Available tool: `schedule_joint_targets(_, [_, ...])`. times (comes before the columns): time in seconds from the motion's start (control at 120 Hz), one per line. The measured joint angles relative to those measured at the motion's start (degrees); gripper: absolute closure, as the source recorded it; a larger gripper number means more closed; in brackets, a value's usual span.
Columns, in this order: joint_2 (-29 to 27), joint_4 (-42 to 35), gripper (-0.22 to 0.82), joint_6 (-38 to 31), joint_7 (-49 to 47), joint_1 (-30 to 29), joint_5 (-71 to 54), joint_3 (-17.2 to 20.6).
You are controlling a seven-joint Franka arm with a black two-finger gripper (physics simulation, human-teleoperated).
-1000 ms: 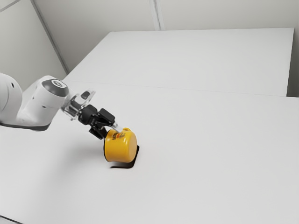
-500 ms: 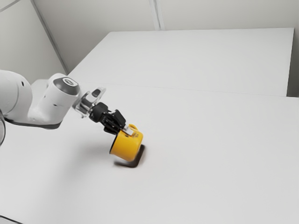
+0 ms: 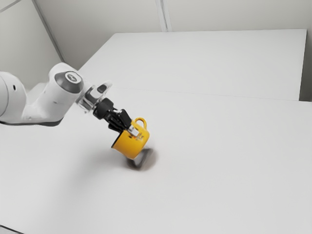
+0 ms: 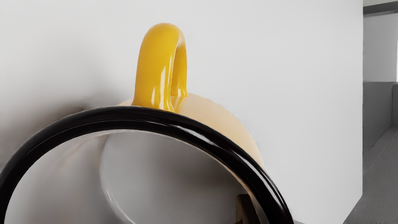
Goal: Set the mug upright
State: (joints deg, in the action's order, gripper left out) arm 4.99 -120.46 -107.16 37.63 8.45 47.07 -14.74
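1. Exterior view, far left of the frame: the white Franka arm [image 3: 53,100] enters and slants toward the centre. A thin dark line [image 3: 12,229] crosses the lower left corner.
2. Left of centre, the black two-finger gripper [image 3: 129,129] points down toward the exterior view's lower right. Its fingers are clamped on the wall of the yellow mug [image 3: 130,145], one inside the mouth, the other outside.
3. The mug hangs in the grasp just left of the frame's centre and a little below it, off the tabletop. It is tilted, not upright: the mouth faces the upper left, toward the gripper, and the base the lower right. Its handle [image 3: 141,121] stands up on the upper side, with a small printed design [image 3: 136,137] below.
4. Beneath the mug and slightly to the right lies a blurred grey shadow [image 3: 142,161].
5. From there the white tabletop [image 3: 224,156] stretches to the right edge.
6. Wrist view: the black rim [image 4: 199,132] curves around the open mouth, the pale interior [image 4: 161,161] showing within. A dark fingertip [image 4: 244,208] shows inside, near the rim. Beyond the rim, the handle rises from the mug's outer wall.
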Motion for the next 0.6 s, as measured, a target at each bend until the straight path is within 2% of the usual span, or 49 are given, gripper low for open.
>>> schedule_joint_targets(0.325, [-5.48,-0.48,0.77,-7.22,-10.57,0.39,-31.45,6.53])
schedule_joint_targets(0.475, [-5.50,-1.31,0.77,-7.84,-14.65,-0.69,-41.42,9.89])
schedule_joint_targets(0.6, [-3.61,-1.46,0.77,-8.08,-17.52,0.32,-49.07,10.83])
